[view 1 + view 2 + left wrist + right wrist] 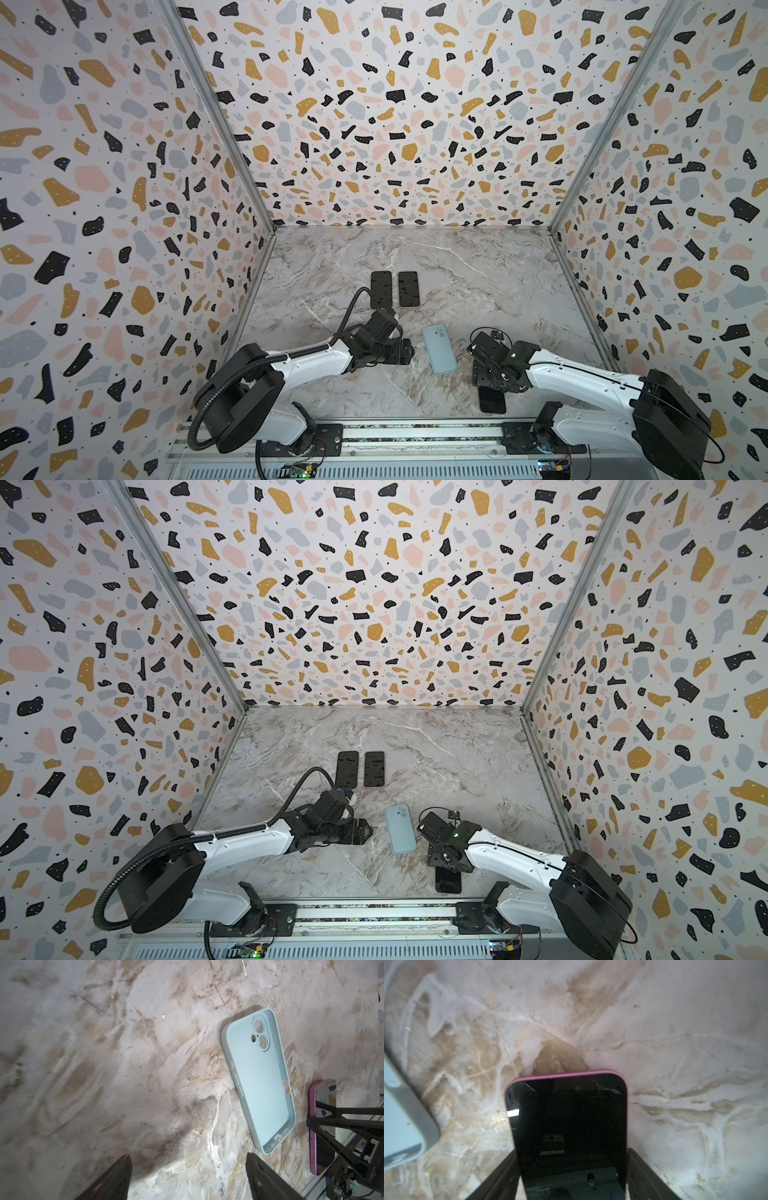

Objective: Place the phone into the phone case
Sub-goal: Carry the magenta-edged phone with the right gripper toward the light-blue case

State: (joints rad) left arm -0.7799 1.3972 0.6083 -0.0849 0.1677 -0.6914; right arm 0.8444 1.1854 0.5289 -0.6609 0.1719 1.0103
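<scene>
Right gripper (572,1157) straddles pink-edged phone (566,1115), jaws beside its long edges; can't tell if gripped. Blue phone case (439,349) lies just left of it, open side up, long axis approx parallel w/ phone. Left gripper (187,1180) wide open, empty.

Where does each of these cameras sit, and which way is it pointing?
Top views: two eyes of one camera head, high above the robot, looking down at the table; left arm and right arm show.
Left wrist: on the left arm, low over the table, facing the phone case; the left gripper shows, fingers open.
Right wrist: on the right arm, close above the pink phone; the right gripper flanks it.
Shared: all views show the phone case and the pink phone.
</scene>
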